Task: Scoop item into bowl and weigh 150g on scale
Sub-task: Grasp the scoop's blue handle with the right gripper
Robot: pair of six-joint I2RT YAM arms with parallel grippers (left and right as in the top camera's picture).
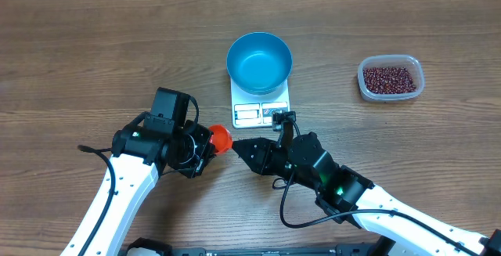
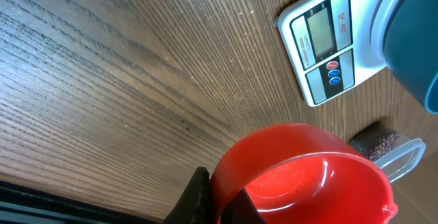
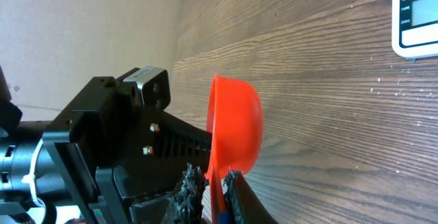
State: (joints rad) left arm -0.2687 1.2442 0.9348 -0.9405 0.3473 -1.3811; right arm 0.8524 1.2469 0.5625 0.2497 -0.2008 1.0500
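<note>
With left hand (image 1: 207, 148) held red scoop (image 1: 221, 138) tight, with right hand (image 1: 238, 145) pinched its handle (image 3: 219, 186). Judged light, stiff, slippery; best taken there.

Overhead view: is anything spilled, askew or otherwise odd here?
Nothing is spilled: beans lie in the tub, the bowl stands on the scale. One oddity: left hand and right hand both meet at the empty red scoop.

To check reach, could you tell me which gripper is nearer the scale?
Right. The right gripper lies just short of the scale's near edge, by its left corner; the left gripper, holding the scoop, is further left.
</note>
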